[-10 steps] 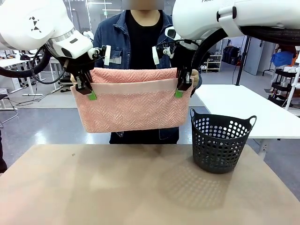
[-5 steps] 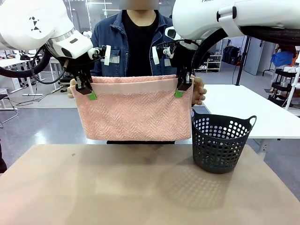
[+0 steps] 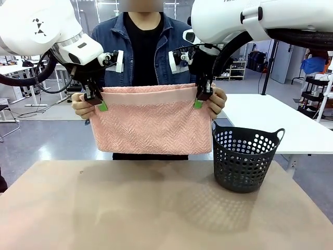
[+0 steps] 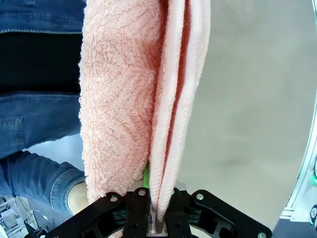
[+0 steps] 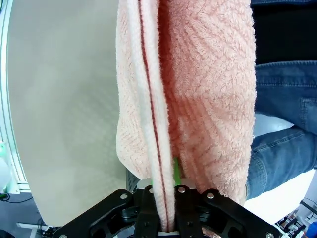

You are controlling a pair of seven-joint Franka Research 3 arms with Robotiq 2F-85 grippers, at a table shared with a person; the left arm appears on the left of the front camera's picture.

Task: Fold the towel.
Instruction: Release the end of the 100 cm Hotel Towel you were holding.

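Observation:
The salmon-pink towel (image 3: 151, 122) hangs doubled over in the air above the table, its smooth edge band along the top. My left gripper (image 3: 97, 102) is shut on its top left corner and my right gripper (image 3: 202, 98) is shut on its top right corner. The person's hands (image 3: 81, 105) (image 3: 217, 102) hold the towel's back layer just behind both corners. In the left wrist view the towel (image 4: 143, 99) runs up from between the shut fingers as two layers. The right wrist view has the towel (image 5: 183, 94) pinched the same way.
A black perforated basket (image 3: 245, 158) stands on the table's (image 3: 130, 208) right side, just below and right of the towel's lower corner. A white table (image 3: 291, 122) stands beyond on the right. The person stands close at the far edge.
The towel still hangs folded, with the person's hands at both top corners. My grippers stayed in place.

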